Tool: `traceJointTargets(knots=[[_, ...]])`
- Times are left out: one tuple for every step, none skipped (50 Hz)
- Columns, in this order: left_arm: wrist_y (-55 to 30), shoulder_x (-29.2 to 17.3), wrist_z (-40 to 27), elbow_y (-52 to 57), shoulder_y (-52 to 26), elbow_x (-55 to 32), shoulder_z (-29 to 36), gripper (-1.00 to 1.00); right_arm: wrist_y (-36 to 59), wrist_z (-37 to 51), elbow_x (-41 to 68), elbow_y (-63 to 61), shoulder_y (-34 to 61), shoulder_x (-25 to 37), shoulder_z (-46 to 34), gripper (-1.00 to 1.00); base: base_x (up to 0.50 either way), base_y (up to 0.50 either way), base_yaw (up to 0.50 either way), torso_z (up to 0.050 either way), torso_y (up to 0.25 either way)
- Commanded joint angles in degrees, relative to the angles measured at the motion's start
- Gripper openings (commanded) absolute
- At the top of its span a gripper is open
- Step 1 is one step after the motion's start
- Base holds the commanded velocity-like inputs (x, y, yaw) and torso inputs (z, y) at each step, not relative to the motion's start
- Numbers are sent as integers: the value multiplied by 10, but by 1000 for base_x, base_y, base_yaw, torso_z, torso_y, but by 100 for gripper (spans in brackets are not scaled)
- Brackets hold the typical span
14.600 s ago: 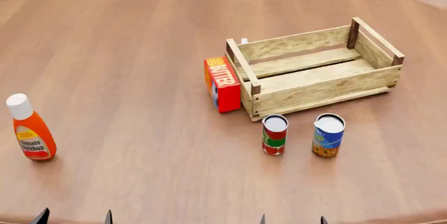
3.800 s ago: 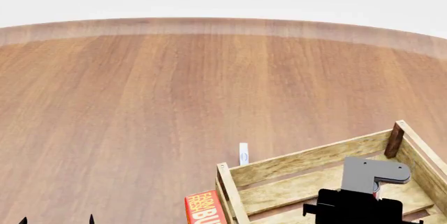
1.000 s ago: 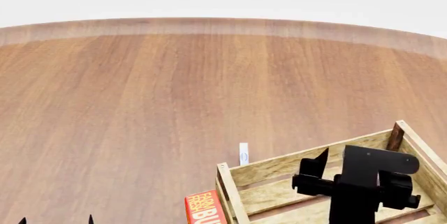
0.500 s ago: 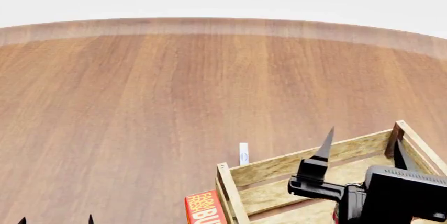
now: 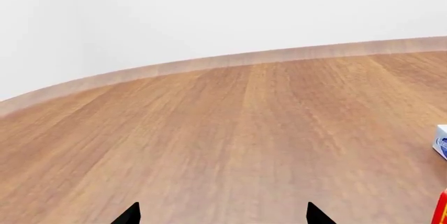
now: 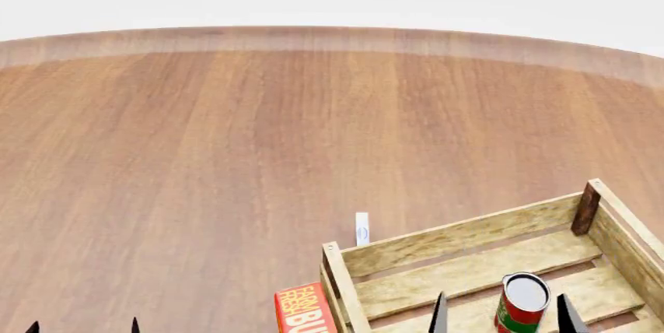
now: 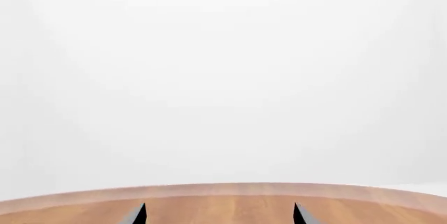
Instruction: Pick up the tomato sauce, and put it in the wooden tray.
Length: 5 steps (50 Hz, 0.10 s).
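The tomato sauce (image 6: 521,305), a small can with a red and green label and silver-white top, stands upright inside the wooden tray (image 6: 456,233) at the head view's lower right. My right gripper (image 6: 502,316) is open; only its two dark fingertips show at the bottom edge, one on each side of the can, apart from it. In the right wrist view the open gripper (image 7: 218,214) frames only table edge and white wall. My left gripper (image 6: 83,327) is open and empty at the lower left, and its fingertips show wide apart in the left wrist view (image 5: 222,214).
A red butter box (image 6: 304,310) stands against the tray's left end; its edge shows in the left wrist view (image 5: 442,208). A small white card (image 6: 362,229) stands behind the tray, also in the left wrist view (image 5: 440,141). The round wooden table (image 6: 207,138) stretches far ahead.
My right gripper has drawn back down out of the tray, leaving the tomato sauce standing inside it. The arm body that hid the can is gone from view. The left gripper has not moved.
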Motion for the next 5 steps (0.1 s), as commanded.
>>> traceJointTargets(knots=[[29,5,36,-10,0,-10,-7,100,-62,-38,0,-39,-76,-1,0,100,0,0,0,0,0],[28,5,35,-10,0,-11,-7,100,-66,-39,-1,-41,-79,-1,-1,100,0,0,0,0,0],[28,5,35,-9,1,-11,-7,100,-72,-40,-1,-44,-85,0,-2,100,0,0,0,0,0],[27,5,35,-8,1,-11,-7,100,-73,-40,-2,-46,-87,1,-2,100,0,0,0,0,0],[27,5,34,-6,2,-10,-6,100,-77,-43,3,-54,-95,3,-3,100,0,0,0,0,0]])
